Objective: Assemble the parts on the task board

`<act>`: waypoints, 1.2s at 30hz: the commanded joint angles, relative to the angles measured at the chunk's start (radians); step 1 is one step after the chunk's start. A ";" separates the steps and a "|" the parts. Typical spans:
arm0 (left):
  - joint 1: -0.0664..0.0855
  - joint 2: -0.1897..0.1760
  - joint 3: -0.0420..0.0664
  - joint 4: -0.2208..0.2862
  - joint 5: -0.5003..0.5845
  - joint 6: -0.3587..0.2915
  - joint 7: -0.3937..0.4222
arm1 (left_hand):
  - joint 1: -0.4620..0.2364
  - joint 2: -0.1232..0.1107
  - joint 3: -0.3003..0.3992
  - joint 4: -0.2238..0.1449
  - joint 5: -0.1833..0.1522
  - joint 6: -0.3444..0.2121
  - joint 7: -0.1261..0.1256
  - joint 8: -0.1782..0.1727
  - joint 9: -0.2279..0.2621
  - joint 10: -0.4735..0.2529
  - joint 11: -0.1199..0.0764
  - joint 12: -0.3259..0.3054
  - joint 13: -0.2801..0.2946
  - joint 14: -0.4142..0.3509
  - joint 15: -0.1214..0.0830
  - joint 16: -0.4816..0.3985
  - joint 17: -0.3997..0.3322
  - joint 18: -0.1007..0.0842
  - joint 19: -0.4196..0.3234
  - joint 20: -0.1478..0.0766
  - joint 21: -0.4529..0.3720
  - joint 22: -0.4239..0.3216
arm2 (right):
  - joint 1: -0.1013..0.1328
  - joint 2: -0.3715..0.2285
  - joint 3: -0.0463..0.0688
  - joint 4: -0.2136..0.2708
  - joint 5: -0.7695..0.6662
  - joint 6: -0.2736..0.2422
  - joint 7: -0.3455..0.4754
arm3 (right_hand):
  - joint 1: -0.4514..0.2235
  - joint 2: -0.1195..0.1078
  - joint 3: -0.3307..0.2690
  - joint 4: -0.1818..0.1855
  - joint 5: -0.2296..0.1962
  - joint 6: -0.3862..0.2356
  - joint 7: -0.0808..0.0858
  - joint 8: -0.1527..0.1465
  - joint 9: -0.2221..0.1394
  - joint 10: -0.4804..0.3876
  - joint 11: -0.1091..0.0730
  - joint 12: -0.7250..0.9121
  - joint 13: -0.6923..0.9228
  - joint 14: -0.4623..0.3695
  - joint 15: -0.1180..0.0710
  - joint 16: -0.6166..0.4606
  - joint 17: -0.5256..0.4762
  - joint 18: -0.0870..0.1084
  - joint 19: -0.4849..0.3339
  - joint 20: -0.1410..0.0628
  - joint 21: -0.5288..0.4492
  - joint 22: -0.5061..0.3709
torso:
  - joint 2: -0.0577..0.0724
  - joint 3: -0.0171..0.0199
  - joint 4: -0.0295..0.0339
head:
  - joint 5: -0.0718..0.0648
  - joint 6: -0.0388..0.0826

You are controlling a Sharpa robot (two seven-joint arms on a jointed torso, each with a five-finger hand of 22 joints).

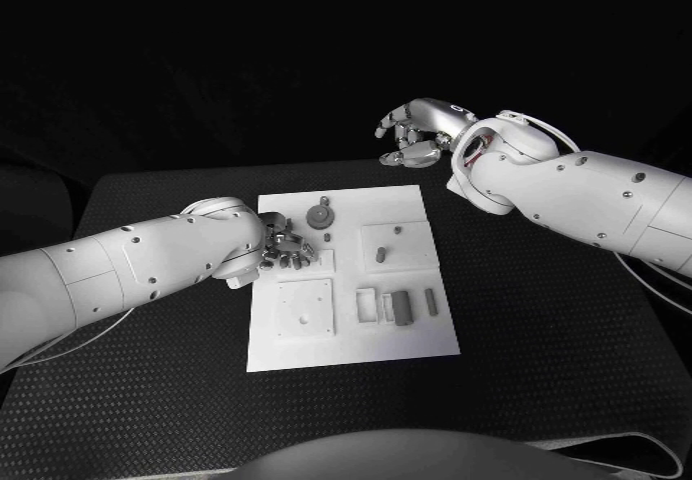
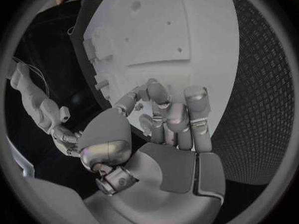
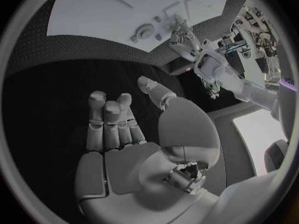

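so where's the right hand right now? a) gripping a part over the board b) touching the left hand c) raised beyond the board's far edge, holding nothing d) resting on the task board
c: the right hand is up past the far edge of the task board, fingers loosely curled with nothing in them, well apart from the left hand.

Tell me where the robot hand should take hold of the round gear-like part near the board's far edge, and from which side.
Probably by its rim, from above. The round part seems to lie flat on the task board, so only its edge and a small raised centre offer purchase. The left robot hand rests just on the robot's side of it; the right robot hand hangs beyond the board.
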 commanded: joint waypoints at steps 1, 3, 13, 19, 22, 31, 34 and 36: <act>0.000 0.001 0.000 0.002 0.013 -0.002 0.013 | -0.009 -0.025 0.012 0.020 -0.054 0.006 0.002 0.003 0.003 -0.009 -0.002 0.006 -0.001 0.000 -0.007 0.004 0.000 0.037 0.002 -0.007 -0.006 0.014 | 0.000 0.000 0.001 0.000 -0.002 0.007 0.005 | -0.001 0.008 -0.003 -0.003 0.000 -0.013 0.034 0.004 -0.001 0.000 0.002 0.005 -0.002 -0.002 0.004 -0.003 -0.002 0.023 -0.002 -0.006 -0.003 0.005 | 0.000 0.0004 -0.0004 | -0.001 0.000; 0.000 0.001 0.000 0.002 0.013 -0.001 0.012 | -0.014 -0.038 0.019 0.034 -0.083 0.005 0.002 0.003 0.005 -0.010 -0.002 0.007 -0.002 -0.001 -0.007 0.004 0.000 0.038 0.002 -0.007 -0.006 0.014 | 0.000 0.001 0.001 0.000 -0.002 0.007 0.005 | -0.001 0.008 -0.003 -0.003 0.000 -0.013 0.034 0.004 -0.001 0.000 0.002 0.005 -0.002 -0.002 0.004 -0.003 -0.002 0.023 -0.002 -0.006 -0.003 0.005 | 0.000 0.0006 -0.0009 | -0.001 0.000; 0.000 0.002 0.000 0.005 0.022 -0.003 0.015 | -0.011 -0.031 0.024 0.036 -0.090 0.004 0.002 0.004 0.006 -0.010 -0.002 0.007 -0.002 -0.001 -0.007 0.005 0.000 0.038 0.002 -0.008 -0.006 0.014 | 0.000 0.000 0.001 0.000 -0.002 0.008 0.005 | -0.001 0.008 -0.003 -0.003 0.000 -0.013 0.034 0.004 -0.002 0.000 0.002 0.005 -0.002 -0.002 0.004 -0.003 -0.002 0.023 -0.002 -0.006 -0.003 0.005 | 0.000 0.0005 0.0001 | -0.002 0.000; 0.000 0.000 0.000 0.005 0.022 -0.009 0.017 | -0.009 -0.023 0.024 0.033 -0.090 0.004 0.002 0.004 0.007 -0.010 -0.002 0.008 -0.002 -0.001 -0.007 0.005 0.000 0.038 0.002 -0.008 -0.005 0.015 | 0.000 0.000 0.001 -0.001 -0.002 0.009 0.004 | -0.001 0.008 -0.003 -0.003 0.000 -0.013 0.034 0.005 -0.002 0.000 0.002 0.005 -0.002 -0.002 0.004 -0.003 -0.002 0.023 -0.002 -0.006 -0.003 0.005 | 0.000 0.0006 -0.0014 | -0.002 0.002; 0.000 -0.007 0.000 0.009 0.022 -0.014 0.020 | -0.008 -0.022 0.024 0.032 -0.090 0.004 0.002 0.004 0.007 -0.010 -0.002 0.008 -0.002 -0.001 -0.007 0.005 0.000 0.038 0.002 -0.008 -0.005 0.015 | 0.000 0.000 0.001 -0.002 -0.002 0.010 0.004 | -0.001 0.008 -0.003 -0.003 0.000 -0.013 0.034 0.005 -0.002 0.000 0.002 0.005 -0.002 -0.002 0.004 -0.003 -0.002 0.023 -0.002 -0.006 -0.003 0.005 | 0.000 0.0009 -0.0009 | -0.002 0.003; 0.003 -0.046 0.042 0.040 0.062 -0.005 0.021 | -0.008 -0.016 0.022 0.028 -0.087 0.001 0.004 0.003 0.008 -0.013 -0.002 0.007 -0.003 -0.002 -0.007 0.004 -0.001 0.039 0.000 -0.009 -0.006 0.015 | 0.000 -0.001 0.001 -0.018 0.001 0.011 0.004 | -0.002 0.008 -0.004 -0.003 0.000 -0.013 0.034 0.005 -0.002 0.000 0.002 0.005 -0.002 -0.002 0.004 -0.003 -0.002 0.023 -0.002 -0.006 -0.003 0.005 | -0.003 0.0002 0.0023 | -0.002 0.010; 0.010 -0.056 0.062 0.041 0.089 -0.001 0.025 | -0.011 -0.009 0.016 0.022 -0.085 -0.009 0.008 -0.001 0.007 -0.021 -0.001 0.004 -0.004 -0.005 -0.007 -0.001 -0.004 0.040 -0.004 -0.010 -0.009 0.014 | -0.001 0.001 0.001 -0.024 0.002 0.012 0.004 | -0.002 0.008 -0.004 -0.002 0.000 -0.013 0.034 0.005 -0.003 0.000 0.002 0.005 -0.002 -0.002 0.004 -0.003 -0.002 0.023 -0.002 -0.006 -0.003 0.005 | -0.002 0.0000 0.0022 | -0.001 0.014; 0.012 -0.060 0.085 0.039 0.098 0.007 0.030 | -0.011 -0.003 0.014 0.017 -0.083 -0.016 0.011 -0.003 0.009 -0.029 -0.003 0.001 -0.007 -0.007 -0.009 -0.006 -0.007 0.042 -0.007 -0.011 -0.013 0.013 | -0.001 0.001 0.001 -0.027 0.002 0.011 0.004 | -0.002 0.008 -0.004 -0.002 0.000 -0.013 0.034 0.005 -0.003 0.000 0.002 0.005 -0.002 -0.002 0.004 -0.003 -0.002 0.023 -0.002 -0.005 -0.003 0.005 | -0.001 -0.0001 0.0012 | 0.000 0.018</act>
